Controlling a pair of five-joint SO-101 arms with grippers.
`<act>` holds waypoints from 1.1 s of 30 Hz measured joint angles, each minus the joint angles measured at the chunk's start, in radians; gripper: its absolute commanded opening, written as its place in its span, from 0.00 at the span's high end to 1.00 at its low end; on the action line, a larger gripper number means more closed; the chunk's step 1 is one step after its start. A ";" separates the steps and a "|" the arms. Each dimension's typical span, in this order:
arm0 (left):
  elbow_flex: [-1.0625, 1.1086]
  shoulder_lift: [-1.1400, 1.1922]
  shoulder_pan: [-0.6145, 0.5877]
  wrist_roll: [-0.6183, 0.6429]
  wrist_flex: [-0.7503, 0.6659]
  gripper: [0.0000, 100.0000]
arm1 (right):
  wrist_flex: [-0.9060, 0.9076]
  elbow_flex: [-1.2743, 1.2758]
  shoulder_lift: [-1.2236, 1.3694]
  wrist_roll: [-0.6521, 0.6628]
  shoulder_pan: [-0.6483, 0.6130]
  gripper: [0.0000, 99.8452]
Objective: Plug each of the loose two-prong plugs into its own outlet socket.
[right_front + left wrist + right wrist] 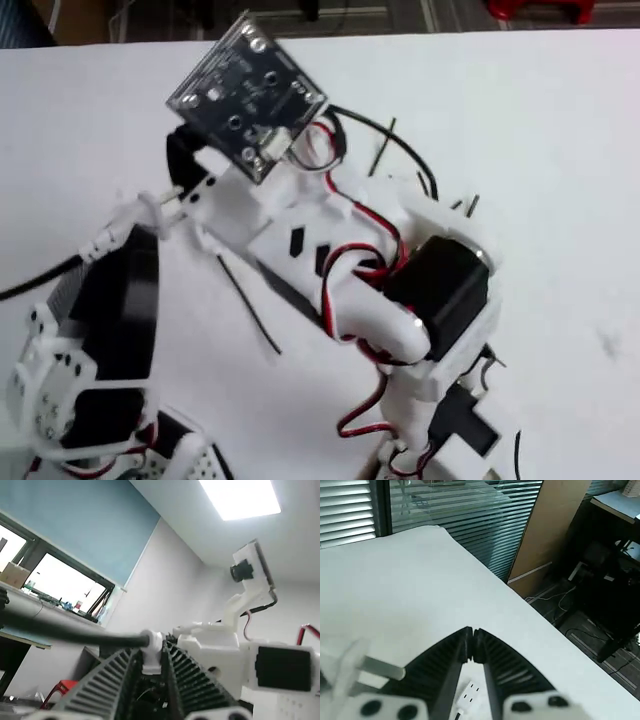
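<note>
Plug [151,661] in left tool [151,647], clear of table [560,120]

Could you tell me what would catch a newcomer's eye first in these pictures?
Most striking is the left gripper, shut on a white two-prong plug whose black cable leads away from it. In the high view, a wrist camera board sits uppermost, toward the far side of the table. The right gripper is shut tip to tip above the white table.
</note>
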 measured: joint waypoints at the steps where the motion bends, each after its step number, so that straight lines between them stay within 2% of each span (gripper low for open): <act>1: 0.002 0.002 0.000 0.000 0.002 0.98 | 0.000 0.000 0.000 0.000 0.009 0.98; 5: 0.003 0.002 0.000 0.000 0.002 0.98 | 0.074 -0.008 -0.003 0.000 0.054 0.98; 11: 0.003 0.002 0.000 0.000 -0.021 0.98 | 0.084 0.063 -0.097 0.015 0.087 0.98; 17: 0.003 0.002 0.000 0.000 -0.029 0.98 | 0.074 0.385 -0.253 0.071 -0.025 0.98; 20: 0.003 0.002 0.000 0.000 -0.028 0.98 | 0.028 0.439 -0.273 0.077 -0.044 0.98; 27: 0.003 0.002 0.000 0.000 0.003 0.98 | -0.048 0.416 -0.239 0.077 -0.046 0.98; 33: 0.008 0.002 0.000 0.000 0.011 0.98 | -0.044 0.196 -0.126 0.081 -0.041 0.98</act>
